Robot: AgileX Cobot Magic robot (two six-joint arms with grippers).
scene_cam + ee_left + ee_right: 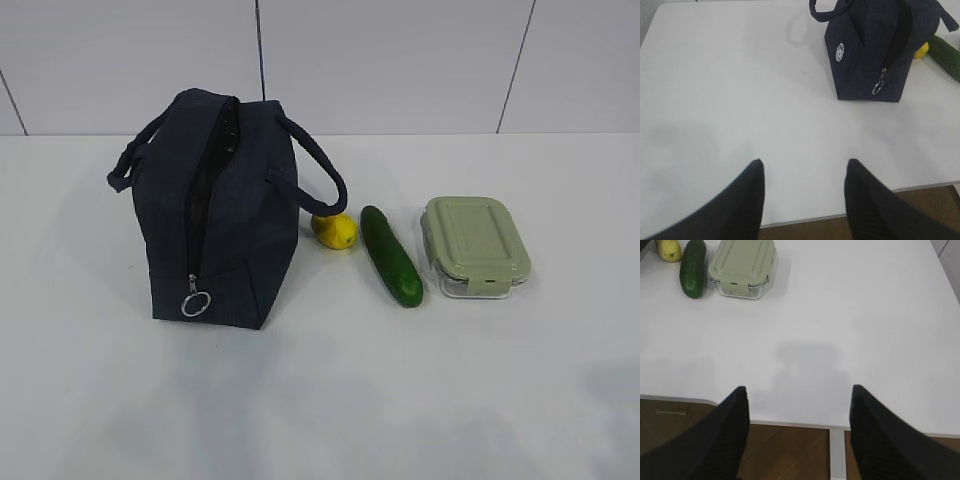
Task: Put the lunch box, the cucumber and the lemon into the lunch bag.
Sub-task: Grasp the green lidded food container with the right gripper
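Exterior view gives me the white surface (320,400) with the lunch bag (215,215) at nine o'clock of centre, upright, its zipper parted along the top; I cannot see anything inside. At three o'clock sits the lunch box (475,245), lid on. Between them lies the cucumber (390,255), long axis running eleven to five, and the lemon (334,230) sits just beside the bag. My right claw (797,405) hangs apart and empty, the box at its eleven o'clock and well off, so that arm is nearer. My left claw (802,172) is likewise apart and empty, with the bag at one o'clock.
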